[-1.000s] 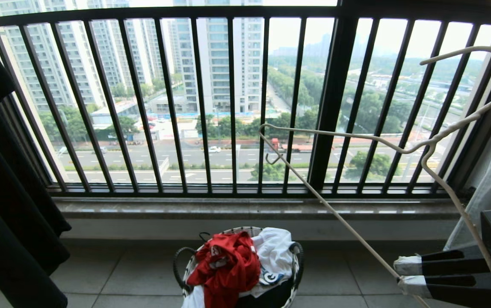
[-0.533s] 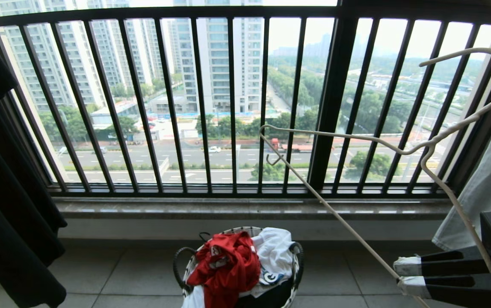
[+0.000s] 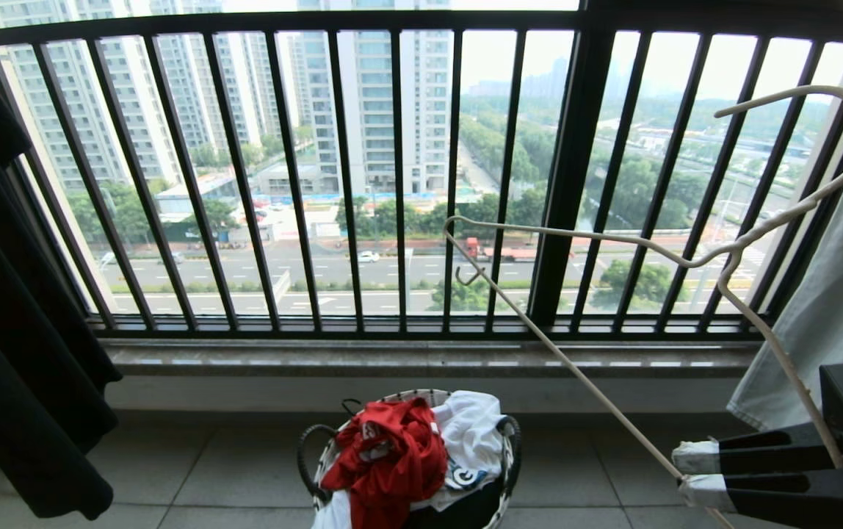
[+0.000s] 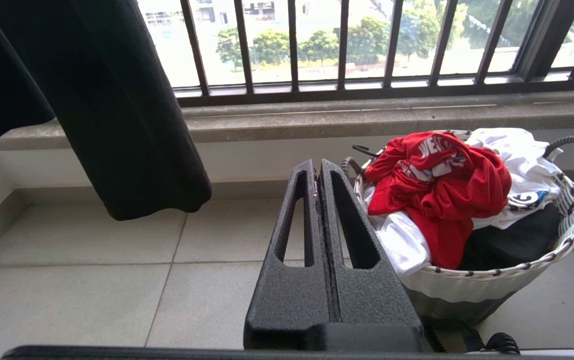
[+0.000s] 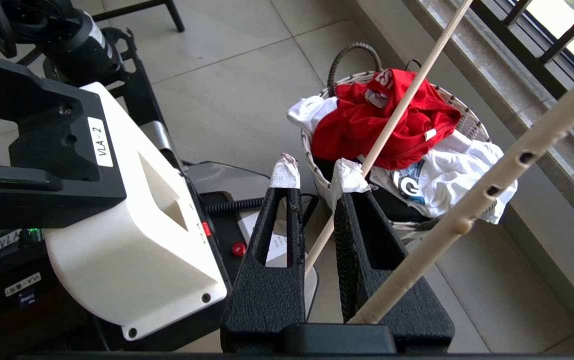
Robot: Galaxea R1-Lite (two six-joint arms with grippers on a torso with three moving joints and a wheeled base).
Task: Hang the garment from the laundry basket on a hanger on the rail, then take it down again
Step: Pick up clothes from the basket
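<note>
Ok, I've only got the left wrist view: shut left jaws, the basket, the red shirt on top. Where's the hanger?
Observer: The right gripper, low on the robot's right, has the white hanger clamped between its jaws.
Operator: Is anything on it?
Observer: No, the hanger is bare. It is held up in front of the window railing.
Operator: Is anything close to that arm?
Observer: A pale grey curtain hangs close by the right gripper, at the robot's far right.
</note>
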